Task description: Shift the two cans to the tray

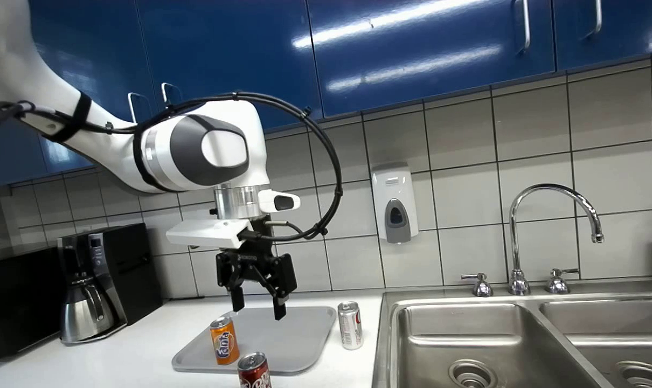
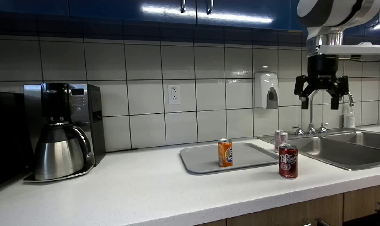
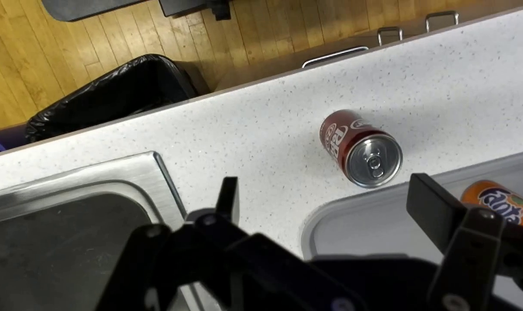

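Wrist view shows the spread gripper, Dr Pepper can and Fanta can.

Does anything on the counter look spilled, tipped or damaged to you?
Nothing stands out. The orange can is upright on the tray, the red can and silver can upright on the counter, and no spill or dent shows.

In an exterior view, the tray lies on the bench below the tool; left of the tool, one can stands on the tray; right, another can between tray and sink; below, a third can before the tray.
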